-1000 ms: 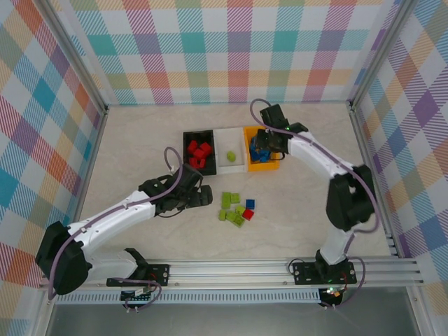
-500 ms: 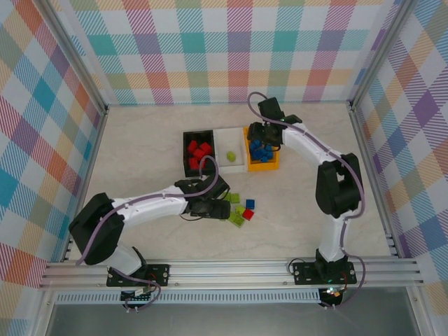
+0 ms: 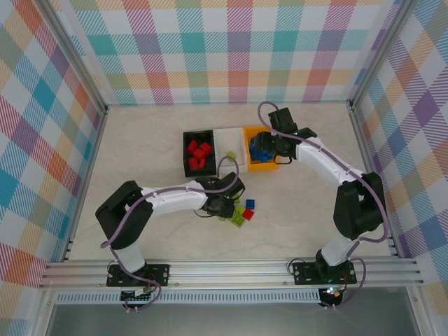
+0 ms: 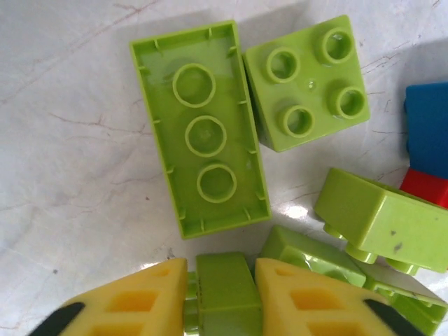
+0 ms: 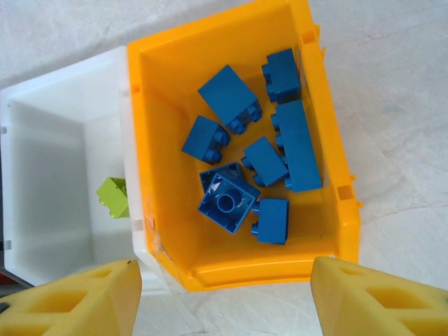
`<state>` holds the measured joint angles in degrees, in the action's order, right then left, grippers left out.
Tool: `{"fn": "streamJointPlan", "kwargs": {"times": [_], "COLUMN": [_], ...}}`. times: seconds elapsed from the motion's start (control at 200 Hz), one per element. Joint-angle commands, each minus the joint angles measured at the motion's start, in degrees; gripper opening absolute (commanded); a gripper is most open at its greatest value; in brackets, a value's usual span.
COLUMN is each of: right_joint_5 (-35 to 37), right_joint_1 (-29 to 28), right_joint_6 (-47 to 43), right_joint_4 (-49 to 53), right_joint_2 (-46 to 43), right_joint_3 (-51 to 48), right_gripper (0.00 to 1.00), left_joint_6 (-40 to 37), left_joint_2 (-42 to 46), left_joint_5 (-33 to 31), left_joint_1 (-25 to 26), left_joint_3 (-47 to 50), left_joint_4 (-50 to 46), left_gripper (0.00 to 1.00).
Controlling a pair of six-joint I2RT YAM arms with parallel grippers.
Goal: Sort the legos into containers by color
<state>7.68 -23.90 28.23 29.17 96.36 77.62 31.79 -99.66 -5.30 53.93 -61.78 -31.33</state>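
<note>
Currently, the left gripper (image 3: 225,205) sits low over the loose pile of small plastic bricks (image 3: 240,211) near the middle of the pale marbled tabletop (image 3: 140,140). From the left wrist, its 2 yellow foam pads (image 4: 133,297) are drawn in narrow on a small lime green plastic brick (image 4: 222,287), with 1 pad against each side.

Just beyond that brick lies an oblong lime green brick (image 4: 203,129), underside up with 3 round tubes showing. Just beside its far right corner is a square lime green brick (image 4: 308,84) with 4 studs facing up. To the right, a tilted lime green brick (image 4: 381,224) leans over a flat green piece (image 4: 308,255). A loose blue brick (image 4: 427,129) and a loose red brick (image 4: 423,190) lie at the edge of that view.

The right gripper (image 3: 264,143) hovers over the orange-yellow rectangular plastic bin (image 3: 262,167). Its jaws are spread wide with nothing between them; from the right wrist, 1 pad (image 5: 70,301) sits in each bottom corner. That bin holds 8 sorted blue bricks (image 5: 227,94), some lying on their sides.

Touching its left wall is the white rectangular plastic bin (image 5: 42,140), which holds 1 lone lime green brick (image 5: 115,196). In the overhead view, the black rectangular plastic bin (image 3: 186,150) stands on the white bin's other side and holds several red bricks (image 3: 199,152). The 3 bins form a row just beyond the pile.
</note>
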Motion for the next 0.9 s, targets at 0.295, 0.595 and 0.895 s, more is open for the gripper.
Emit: {"fn": "streamJointPlan", "kwargs": {"times": [0.295, 0.595, 0.895], "right_joint_5": [-0.7, -2.7, -3.6], "right_joint_1": [0.2, 0.1, 0.2], "right_joint_6": [0.2, 1.7, 1.5], "right_joint_4": [-2.0, -3.7, -2.5], "right_joint_2": [-4.1, -10.3, -15.1], "right_joint_3": [-3.4, -13.2, -19.8], "right_gripper": [0.65, 0.65, 0.66], "left_joint_6": [2.2, -4.1, -8.4], "left_joint_2": [8.5, 0.1, -25.8], "left_joint_5": [-7.8, -11.6, -17.1], "left_joint_1": [0.2, -11.0, -14.8], "left_joint_3": [-2.5, -23.9, -56.3], "left_joint_4": [-7.8, -9.5, -17.4], "left_gripper": [0.13, 0.09, 0.05]}}
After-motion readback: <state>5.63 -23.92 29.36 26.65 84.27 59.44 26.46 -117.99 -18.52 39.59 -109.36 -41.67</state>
